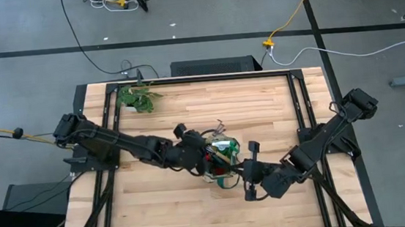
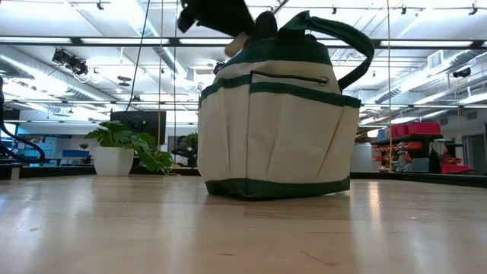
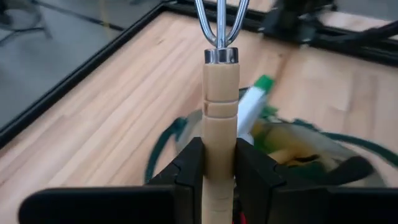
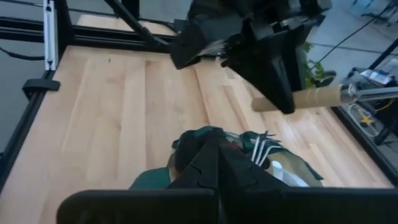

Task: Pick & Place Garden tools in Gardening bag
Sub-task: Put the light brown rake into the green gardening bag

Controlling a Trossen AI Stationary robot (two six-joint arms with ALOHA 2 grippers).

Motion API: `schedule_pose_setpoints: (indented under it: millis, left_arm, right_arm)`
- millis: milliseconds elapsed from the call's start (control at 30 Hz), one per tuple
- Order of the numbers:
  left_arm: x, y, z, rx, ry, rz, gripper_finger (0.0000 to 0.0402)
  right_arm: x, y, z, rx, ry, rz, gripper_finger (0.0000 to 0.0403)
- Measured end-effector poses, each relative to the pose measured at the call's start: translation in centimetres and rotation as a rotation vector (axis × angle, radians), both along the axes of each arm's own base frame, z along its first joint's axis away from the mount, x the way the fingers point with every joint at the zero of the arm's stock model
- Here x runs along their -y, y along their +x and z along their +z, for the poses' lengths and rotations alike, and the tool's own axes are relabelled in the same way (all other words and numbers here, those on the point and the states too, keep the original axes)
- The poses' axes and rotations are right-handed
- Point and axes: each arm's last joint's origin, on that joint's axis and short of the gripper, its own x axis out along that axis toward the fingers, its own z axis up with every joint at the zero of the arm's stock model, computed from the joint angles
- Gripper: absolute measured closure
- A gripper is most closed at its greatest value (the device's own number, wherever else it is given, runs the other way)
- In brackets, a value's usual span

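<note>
Mid-table, left pincer (image 3: 219,177) grips rake (image 3: 220,112) above bag (image 2: 275,129).

Two rakes (image 3: 220,118), one bag (image 2: 275,122), one plant (image 2: 122,146)

The left arm is stretched in from the left side, its hand (image 3: 219,177) clamped on a wooden rake handle (image 3: 219,124) held between the fingers (image 3: 189,174). The right arm is angled in from the right, its hand (image 4: 214,165) pressed fully closed, nothing seen gripped.
</note>
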Motion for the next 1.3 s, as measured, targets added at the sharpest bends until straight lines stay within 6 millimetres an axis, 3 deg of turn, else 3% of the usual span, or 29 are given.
schedule_pose_setpoints:
  millis: [333, 1300]
  left_arm:
    - [0.0, 1.1, 0.9, 0.058, -0.036, -0.2, 0.0329]
    - [-4.2, 3.4, 1.6, 0.144, -0.112, -0.547, 0.0329]
  right_arm:
    - [-0.2, -0.3, -0.1, 0.013, 0.019, -0.035, 0.0403]
    - [-1.1, -1.1, 0.0, 0.036, -0.011, -0.053, 0.0403]
